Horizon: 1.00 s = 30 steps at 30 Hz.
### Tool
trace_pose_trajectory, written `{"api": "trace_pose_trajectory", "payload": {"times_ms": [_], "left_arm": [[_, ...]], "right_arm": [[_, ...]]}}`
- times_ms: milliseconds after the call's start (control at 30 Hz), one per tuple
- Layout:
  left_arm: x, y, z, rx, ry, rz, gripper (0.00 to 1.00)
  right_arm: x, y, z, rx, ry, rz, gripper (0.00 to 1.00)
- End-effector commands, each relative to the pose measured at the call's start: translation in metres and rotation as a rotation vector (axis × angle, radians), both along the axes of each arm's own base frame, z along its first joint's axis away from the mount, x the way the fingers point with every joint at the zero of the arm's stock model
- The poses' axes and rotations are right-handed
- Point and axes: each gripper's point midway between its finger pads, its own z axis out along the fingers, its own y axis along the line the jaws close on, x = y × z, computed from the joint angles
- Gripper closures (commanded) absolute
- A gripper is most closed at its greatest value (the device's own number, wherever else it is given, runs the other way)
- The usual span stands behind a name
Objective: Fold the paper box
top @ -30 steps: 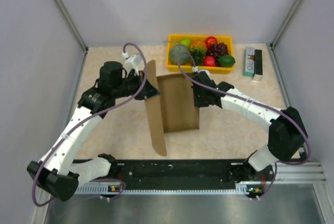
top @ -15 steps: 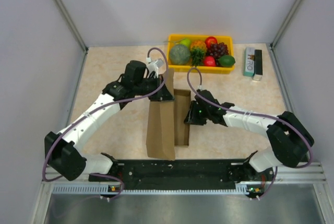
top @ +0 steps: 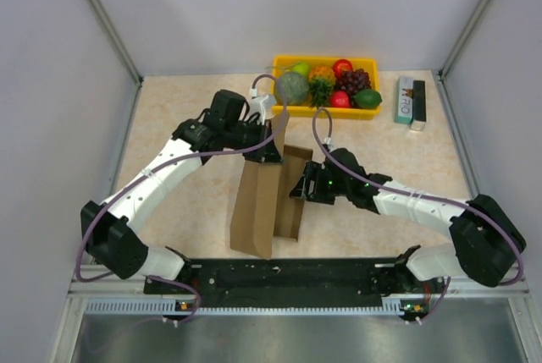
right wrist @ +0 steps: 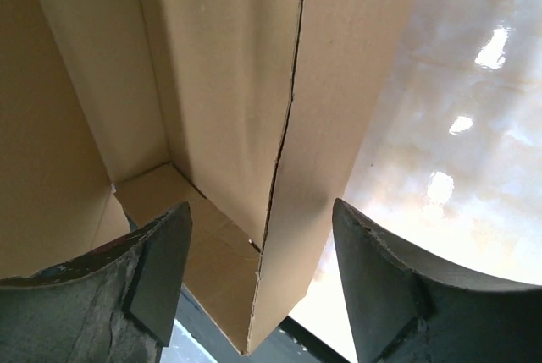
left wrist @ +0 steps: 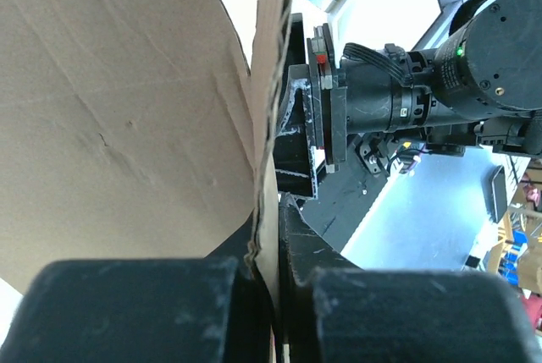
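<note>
The paper box (top: 258,202) is brown corrugated cardboard, half folded, standing on the table's middle with a tall panel raised on its left. My left gripper (top: 273,147) is shut on that panel's top edge; in the left wrist view the cardboard (left wrist: 118,109) runs pinched between the fingers of the left gripper (left wrist: 275,304). My right gripper (top: 301,189) stands open at the box's right wall. In the right wrist view the right gripper (right wrist: 258,278) straddles a wall corner of the box (right wrist: 229,84), fingers apart and touching nothing.
A yellow tray (top: 324,112) of fruit stands at the back. A small printed carton (top: 410,101) lies to its right. Grey walls close in both sides. The black rail (top: 288,278) with the arm bases runs along the near edge.
My right gripper has opened and let go of the box wall, sliding toward the near left. My left gripper carried the raised panel rightward over the box.
</note>
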Motion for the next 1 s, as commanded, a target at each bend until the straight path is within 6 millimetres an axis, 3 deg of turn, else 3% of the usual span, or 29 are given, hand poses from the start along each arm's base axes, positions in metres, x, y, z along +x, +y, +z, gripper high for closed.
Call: {"api": "trace_pose_trajectory", "payload": {"times_ms": [0, 67, 200, 333, 367, 433, 467, 567, 600, 667, 767, 967], "left_arm": [[0.012, -0.002, 0.009, 0.034, -0.135, -0.077, 0.99], [0.015, 0.001, 0.009, 0.062, -0.146, -0.08, 0.97], [0.018, 0.01, 0.016, 0.13, -0.206, -0.107, 0.92], [0.023, 0.015, 0.026, 0.162, -0.238, -0.103, 0.88], [0.023, 0.013, 0.029, 0.151, -0.24, -0.109, 0.84], [0.023, 0.009, 0.037, 0.125, -0.238, -0.107, 0.74], [0.021, 0.007, 0.04, 0.109, -0.233, -0.114, 0.65], [0.017, 0.004, 0.051, 0.061, -0.258, -0.116, 0.54], [0.015, 0.005, 0.044, 0.059, -0.244, -0.107, 0.5], [0.015, 0.005, 0.048, 0.041, -0.271, -0.102, 0.46], [0.012, 0.007, 0.041, 0.051, -0.256, -0.105, 0.43], [0.018, 0.027, 0.049, 0.129, -0.339, -0.036, 0.39]], "right_arm": [[0.004, -0.008, 0.016, 0.012, -0.054, -0.009, 0.28], [0.007, -0.024, 0.013, -0.039, -0.089, -0.024, 0.16], [0.003, -0.057, 0.021, -0.15, -0.181, 0.013, 0.08], [0.008, -0.068, 0.071, -0.156, -0.338, 0.026, 0.04], [0.009, -0.066, 0.092, -0.122, -0.387, 0.025, 0.02], [0.009, -0.059, 0.108, -0.076, -0.41, 0.039, 0.01], [0.011, -0.056, 0.114, -0.063, -0.411, 0.04, 0.01], [0.012, -0.042, 0.12, 0.002, -0.414, 0.069, 0.01], [0.014, -0.037, 0.123, 0.031, -0.423, 0.07, 0.01], [0.017, -0.025, 0.137, 0.1, -0.448, 0.086, 0.01], [0.027, -0.021, 0.14, 0.082, -0.46, 0.082, 0.01], [0.056, -0.047, 0.145, -0.062, -0.622, 0.096, 0.01]]}}
